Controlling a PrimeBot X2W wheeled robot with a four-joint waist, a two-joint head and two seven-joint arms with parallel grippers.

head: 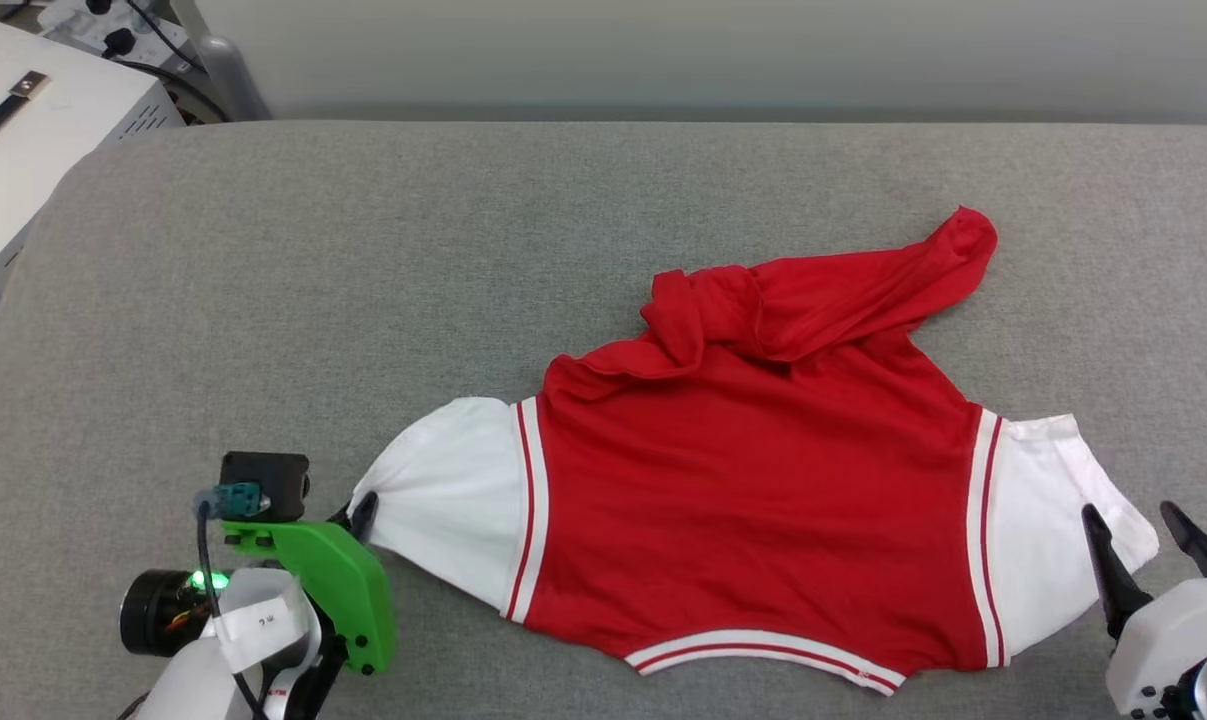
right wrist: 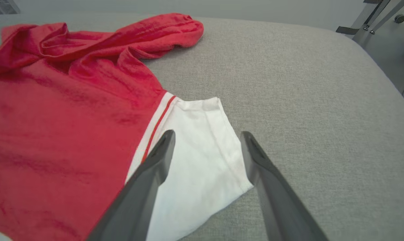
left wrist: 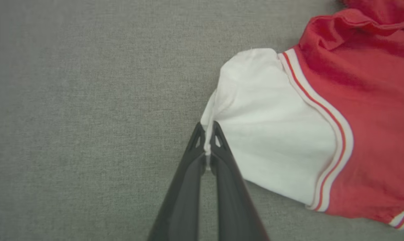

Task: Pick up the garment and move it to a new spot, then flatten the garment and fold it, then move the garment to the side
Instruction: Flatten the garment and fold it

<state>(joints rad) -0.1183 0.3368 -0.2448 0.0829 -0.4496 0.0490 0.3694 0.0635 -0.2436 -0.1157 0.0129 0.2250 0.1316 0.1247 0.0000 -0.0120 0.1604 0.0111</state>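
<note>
my left gripper [left wrist: 207, 129] pinches a white sleeve [left wrist: 272, 134] of the red soft jersey shirt [head: 743, 480], lower left. my right gripper [right wrist: 207, 139] gapes over the other sleeve [right wrist: 202, 167]; i'd nip that hem, then stretch evenly.

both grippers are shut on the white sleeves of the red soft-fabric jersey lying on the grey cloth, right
Not both. The left gripper is shut on a sleeve of the red soft-fabric jersey; the right gripper stands open at the other sleeve, as the right wrist view shows.

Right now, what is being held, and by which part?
The left gripper holds the garment by the edge of its white sleeve; the right gripper holds nothing.
</note>
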